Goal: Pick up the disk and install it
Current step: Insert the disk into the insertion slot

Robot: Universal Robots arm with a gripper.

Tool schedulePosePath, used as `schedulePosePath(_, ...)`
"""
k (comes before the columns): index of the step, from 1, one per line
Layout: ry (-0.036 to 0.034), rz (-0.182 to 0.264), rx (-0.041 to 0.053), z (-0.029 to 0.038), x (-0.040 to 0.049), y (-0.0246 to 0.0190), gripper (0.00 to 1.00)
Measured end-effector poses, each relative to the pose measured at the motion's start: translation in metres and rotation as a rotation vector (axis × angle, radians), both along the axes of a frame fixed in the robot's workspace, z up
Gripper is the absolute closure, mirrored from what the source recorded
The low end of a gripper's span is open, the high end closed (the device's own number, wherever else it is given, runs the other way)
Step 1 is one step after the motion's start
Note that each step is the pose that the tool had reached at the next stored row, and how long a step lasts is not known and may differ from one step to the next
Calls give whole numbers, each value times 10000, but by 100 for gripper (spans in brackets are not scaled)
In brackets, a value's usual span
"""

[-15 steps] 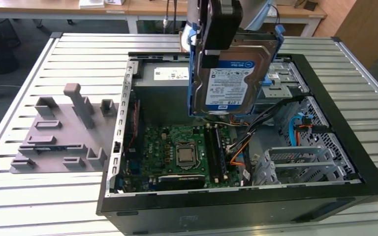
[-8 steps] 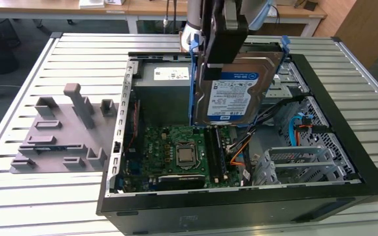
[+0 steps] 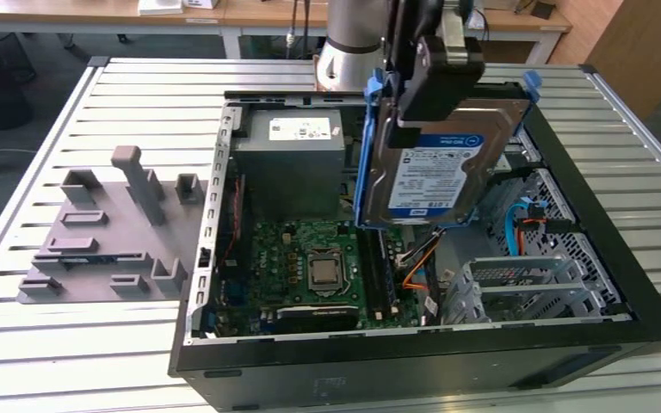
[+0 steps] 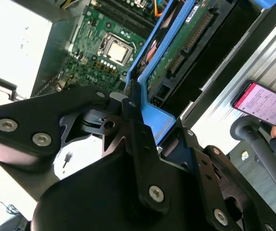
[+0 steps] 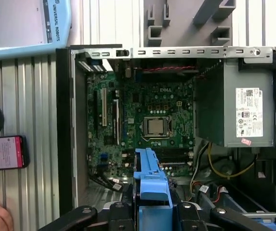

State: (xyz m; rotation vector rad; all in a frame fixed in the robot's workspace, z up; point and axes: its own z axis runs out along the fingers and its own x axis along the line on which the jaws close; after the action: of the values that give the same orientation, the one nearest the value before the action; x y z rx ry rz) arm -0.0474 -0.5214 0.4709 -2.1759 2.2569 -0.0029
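Blue plastic frames the disk (image 3: 443, 176), which hangs on edge just beneath the gripper (image 3: 429, 116), whose fingers are clamped on its upper end. The arm points straight down, with the open computer case (image 3: 423, 366) and its motherboard (image 3: 307, 249) below.

Matte black gripper (image 4: 128, 103) with angular linkage plates (image 4: 56, 110) and round silver screws (image 4: 6, 125); behind the gripper, a silver-grey arm tube (image 3: 348, 52).
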Motion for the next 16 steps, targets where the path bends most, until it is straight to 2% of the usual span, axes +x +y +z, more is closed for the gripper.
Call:
schedulePosePath(3, 1, 1, 0, -12, 61, -31, 64)
schedulePosePath(9, 1, 0, -1, -42, 88, -162, 64)
schedulePosePath(16, 1, 1, -5, -45, 95, -167, 64)
